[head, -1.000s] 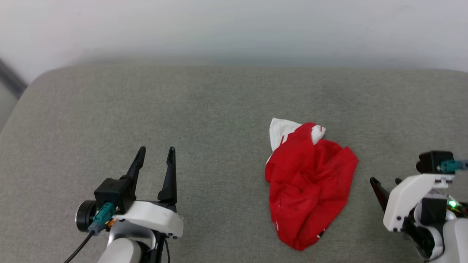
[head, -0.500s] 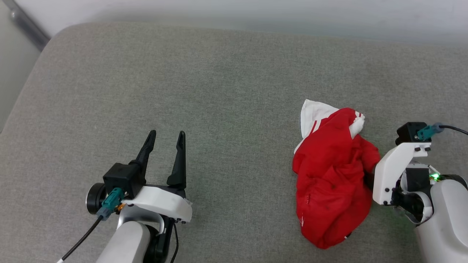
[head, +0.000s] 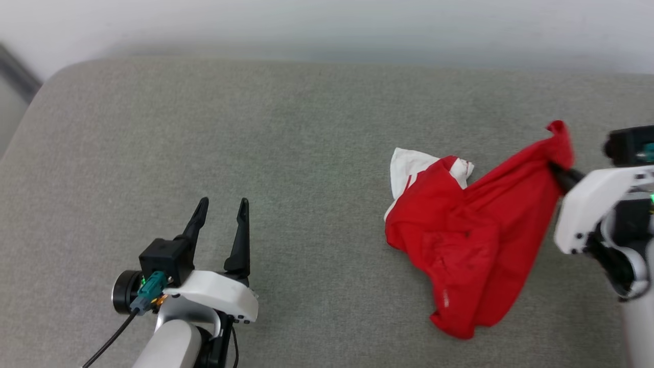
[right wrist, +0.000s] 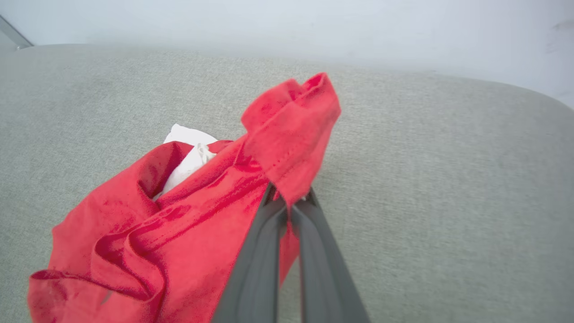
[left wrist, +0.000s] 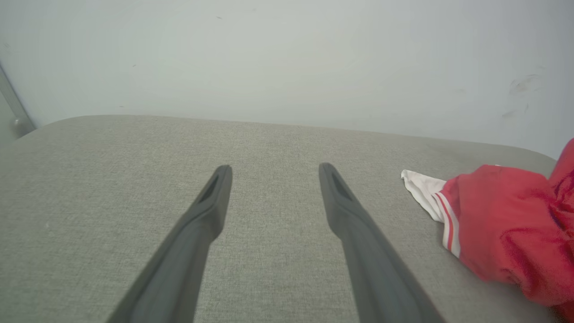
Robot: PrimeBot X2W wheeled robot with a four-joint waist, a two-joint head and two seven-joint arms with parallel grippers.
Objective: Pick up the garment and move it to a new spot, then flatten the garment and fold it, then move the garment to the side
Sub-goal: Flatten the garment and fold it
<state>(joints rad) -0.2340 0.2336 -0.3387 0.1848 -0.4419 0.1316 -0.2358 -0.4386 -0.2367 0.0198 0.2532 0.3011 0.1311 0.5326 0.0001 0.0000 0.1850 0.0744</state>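
The right tool [right wrist: 290, 202] is clamping a thin hem fold of the garment [head: 470, 240], which is draping, crumpled, onto the grey woven cushion [head: 255, 128], right of centre. With so little slick red jersey pinched, a hard pull is probably risking a slip. The left tool [head: 223, 202] is hovering, its 2 fingers apart.
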